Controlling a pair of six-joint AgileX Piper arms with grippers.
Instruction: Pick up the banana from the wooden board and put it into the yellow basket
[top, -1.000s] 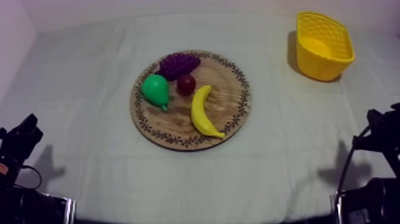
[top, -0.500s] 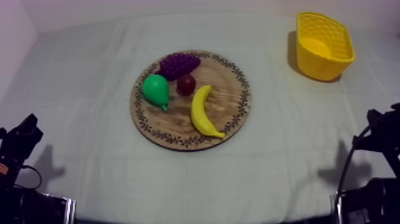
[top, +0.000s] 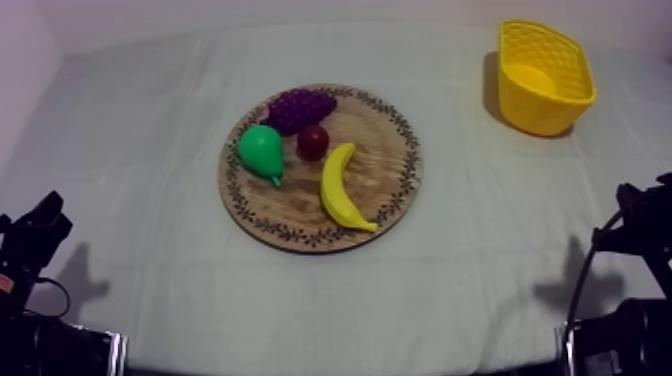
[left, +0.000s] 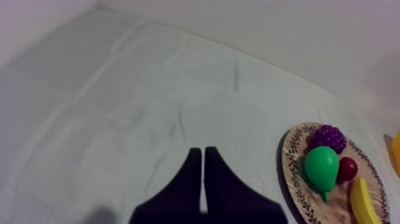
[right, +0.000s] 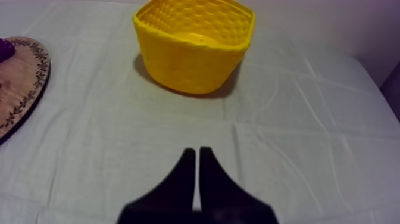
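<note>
A yellow banana (top: 343, 188) lies on the right half of the round wooden board (top: 395, 190), beside a green pear (top: 262, 151), a small red fruit (top: 313, 142) and purple grapes (top: 299, 108). The yellow basket (top: 543, 78) stands at the back right and holds nothing. My left gripper (top: 40, 225) hangs above the table at the left edge; its fingers (left: 203, 156) lie together as a narrow wedge over bare cloth, with the board (left: 296, 179) and banana (left: 363, 202) off to the side. My right gripper (top: 640, 215) hangs above the table at the right, shut (right: 197, 154), with the basket (right: 193, 44) ahead of it.
Grey-white cloth covers the table, with open cloth between the board and the basket. The board's rim (right: 24, 95) shows beside the basket in the right wrist view. A pale wall bounds the far edge.
</note>
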